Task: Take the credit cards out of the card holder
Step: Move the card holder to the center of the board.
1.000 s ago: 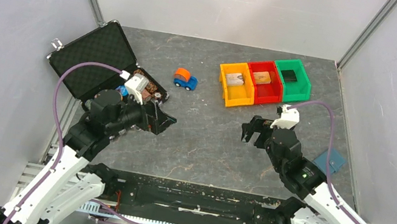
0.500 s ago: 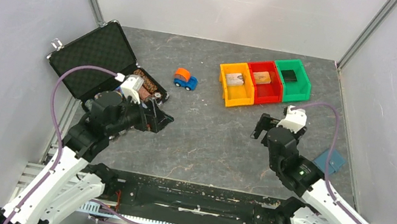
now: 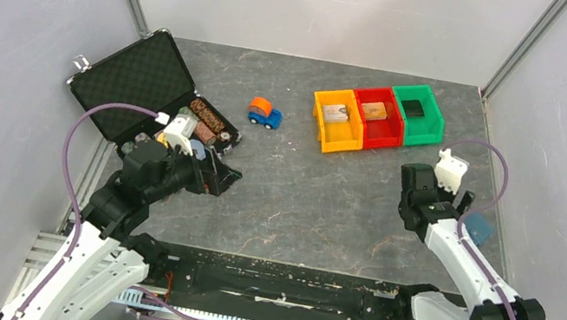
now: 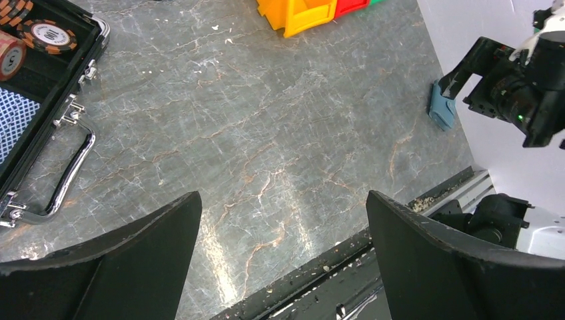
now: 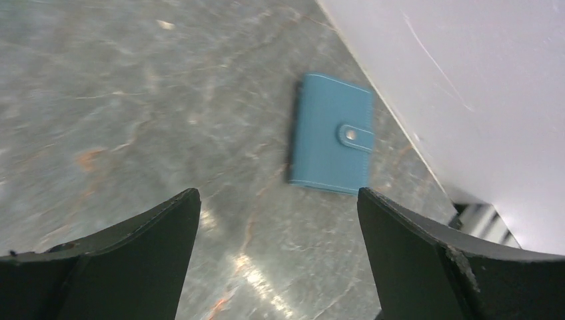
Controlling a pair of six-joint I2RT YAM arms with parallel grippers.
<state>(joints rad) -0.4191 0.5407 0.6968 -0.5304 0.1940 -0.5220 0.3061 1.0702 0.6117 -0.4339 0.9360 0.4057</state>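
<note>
The right gripper (image 5: 276,195) hung wide open and empty over the grey marbled table (image 5: 133,100), facing the flat light-blue card holder (image 5: 331,133), which lay closed beside the right wall. Approach seemed in hand; next, its snap tab needed opening. The credit cards, presumably inside, went unseen. The left gripper (image 4: 283,197) gaped empty.

Light-blue wallet (image 5: 331,133): flat bifold, folded shut; closing tab (image 5: 354,135) fastened across the front by a round stud; lying flat on grey table (image 5: 133,100); just beside right wall (image 5: 466,67).
</note>
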